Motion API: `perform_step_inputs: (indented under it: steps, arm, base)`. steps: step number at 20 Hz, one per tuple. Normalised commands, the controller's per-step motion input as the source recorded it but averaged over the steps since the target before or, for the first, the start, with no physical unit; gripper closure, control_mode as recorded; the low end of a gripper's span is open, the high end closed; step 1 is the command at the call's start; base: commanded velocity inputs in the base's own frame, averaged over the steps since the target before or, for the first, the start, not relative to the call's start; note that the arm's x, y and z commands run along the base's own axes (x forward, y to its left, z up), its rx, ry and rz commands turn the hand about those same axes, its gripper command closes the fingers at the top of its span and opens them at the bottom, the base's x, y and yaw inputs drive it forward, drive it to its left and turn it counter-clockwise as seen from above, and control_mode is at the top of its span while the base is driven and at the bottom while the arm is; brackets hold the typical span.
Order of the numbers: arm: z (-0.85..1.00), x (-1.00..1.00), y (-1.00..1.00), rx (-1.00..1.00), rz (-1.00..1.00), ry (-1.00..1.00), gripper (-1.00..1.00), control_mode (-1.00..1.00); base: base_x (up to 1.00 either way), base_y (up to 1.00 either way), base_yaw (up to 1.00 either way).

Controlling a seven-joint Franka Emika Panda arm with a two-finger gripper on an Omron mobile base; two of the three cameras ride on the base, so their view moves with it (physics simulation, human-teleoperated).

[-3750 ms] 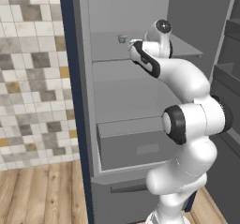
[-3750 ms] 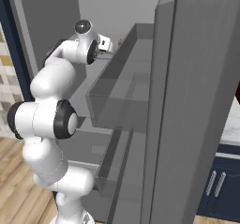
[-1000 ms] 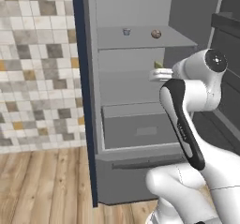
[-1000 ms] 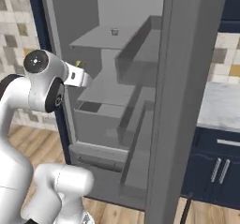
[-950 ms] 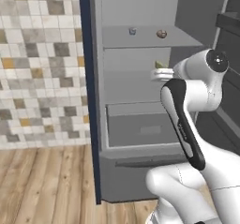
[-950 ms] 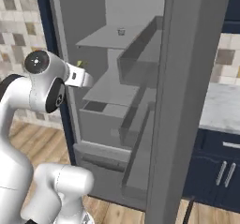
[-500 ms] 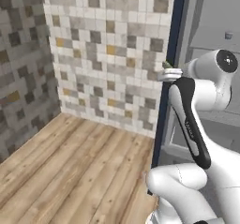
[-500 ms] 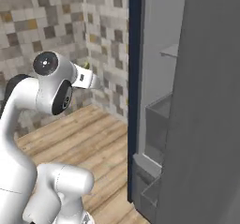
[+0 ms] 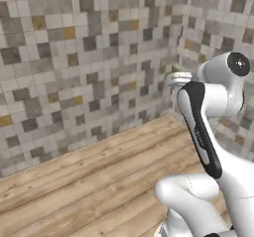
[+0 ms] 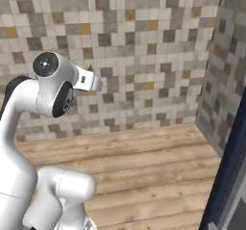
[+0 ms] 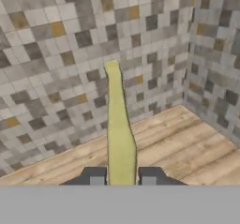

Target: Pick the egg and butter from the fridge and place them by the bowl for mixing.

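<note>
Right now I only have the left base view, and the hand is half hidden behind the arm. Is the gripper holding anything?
Observer: Yes. In the hand view the gripper is shut on the butter, a yellow-green stick that runs straight out between the fingertips.
Operator: Is the fridge anywhere close? I just see tiled wall and wood floor.
Observer: The right base view catches the fridge: its dark navy side panel slants up the lower right corner, off to the arm's right.

Mosaic tile walls [image 9: 89,57] — plank wood floor [image 10: 153,161].
</note>
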Motion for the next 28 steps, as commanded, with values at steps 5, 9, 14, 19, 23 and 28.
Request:
perform_step_inputs:
  steps: [5,9,14,19,23,28]
  arm:
    - [0.00,0.00,0.00,0.00,0.00,0.00,1.00,1.00]
    - [0.00,0.00,0.00,0.00,0.00,0.00,1.00,1.00]
    - [0.00,0.00,0.00,0.00,0.00,0.00,1.00,1.00]
    - [0.00,0.00,0.00,0.00,0.00,0.00,1.00,1.00]
    - [0.00,0.00,0.00,0.00,0.00,0.00,1.00,1.00]
    - [0.00,0.00,0.00,0.00,0.00,0.00,1.00,1.00]
  base:
    - [0.00,0.00,1.00]
    - [0.05,0.00,1.00]
    - [0.18,0.00,0.93]
    - [0.39,0.00,0.79]
    - [0.46,0.00,0.74]
    - [0.53,-0.10,0.58]
